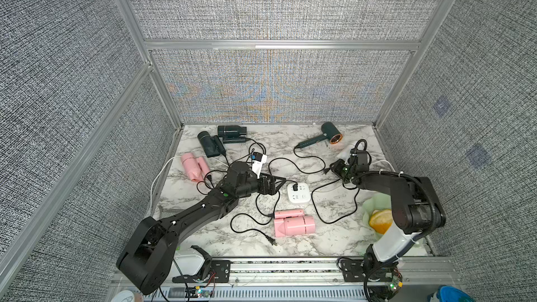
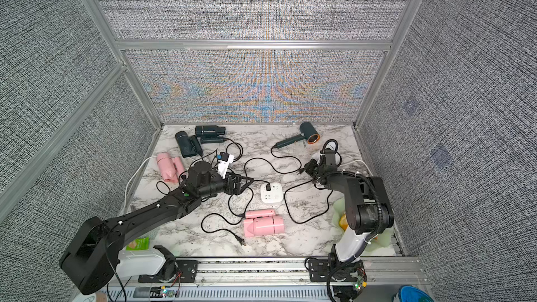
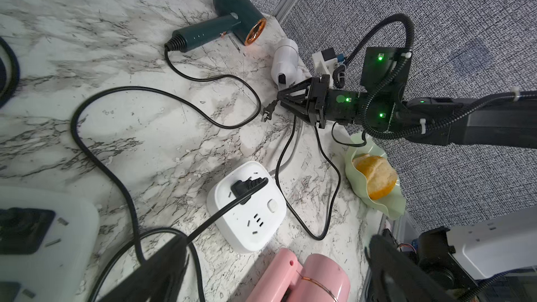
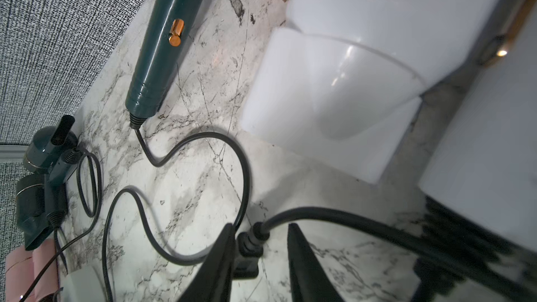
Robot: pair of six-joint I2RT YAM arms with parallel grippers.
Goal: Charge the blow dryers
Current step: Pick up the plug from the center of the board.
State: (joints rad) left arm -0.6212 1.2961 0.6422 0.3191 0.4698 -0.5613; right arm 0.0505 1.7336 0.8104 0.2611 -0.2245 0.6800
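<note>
No text, brand or number is reading legibly in any view. The white tag (image 1: pixel 258 164) at the wrist of the left arm (image 1: pixel 203 207) is carrying dark print and a blue patch, too small to read. The green packet (image 2: pixel 139 244) is showing blurred print. The copper-ringed teal blow dryer (image 3: pixel 232 21) is showing small pale dots along its handle.

This is a robot test cell in a lab. Grey woven panels (image 1: pixel 276 4) in aluminium frames (image 1: pixel 279 45) enclose a marble-pattern table (image 1: pixel 319 239). Two black robot arms (image 1: pixel 203 210) stand on a metal rail (image 1: pixel 284 268) at the lower edge of the frame, beside bare circuit boards (image 1: pixel 200 291).
</note>
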